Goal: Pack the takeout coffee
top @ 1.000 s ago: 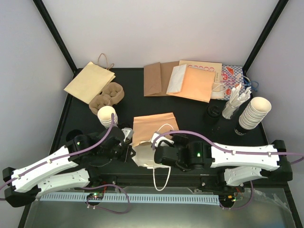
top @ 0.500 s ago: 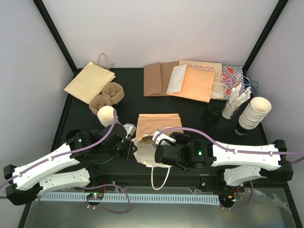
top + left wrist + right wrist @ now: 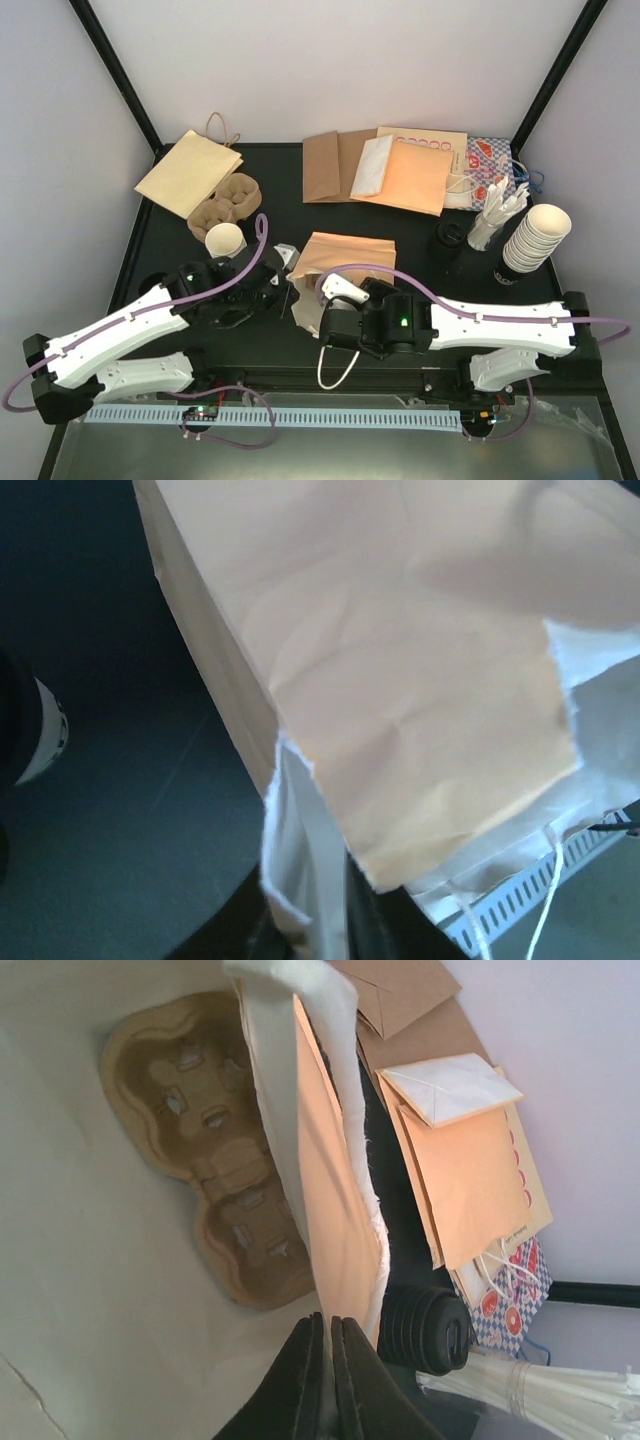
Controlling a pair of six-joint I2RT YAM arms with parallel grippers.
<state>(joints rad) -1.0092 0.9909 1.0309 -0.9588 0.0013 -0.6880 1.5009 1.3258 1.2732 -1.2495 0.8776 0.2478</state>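
Top external view gives no lidded cups that I can pick out. The coffee looks not yet assembled: lidless cups [image 3: 225,240] stand left of centre, a cup stack [image 3: 535,240] stands at the right, and black lids [image 3: 446,238] sit just beside that stack.

At centre lies the peach bag [image 3: 345,262], its mouth toward the near edge and its cord handle [image 3: 335,370] trailing over that edge. The left jaws appear to be opening at the white side fold of the mouth. The right jaws are pressed together on the opposite wall, thin paper between them. Gripping that wall presumably holds the mouth open for loading.

Through the mouth, the right wrist view shows a pulp carrier [image 3: 205,1150] lying inside the bag. Spare carriers [image 3: 227,200] and a tan bag [image 3: 188,172] sit far left, and flat bags [image 3: 400,170] line the far edge.

The tabletop [image 3: 410,255] is matte black, framed by black posts [image 3: 115,70] against pale lilac walls [image 3: 330,60].
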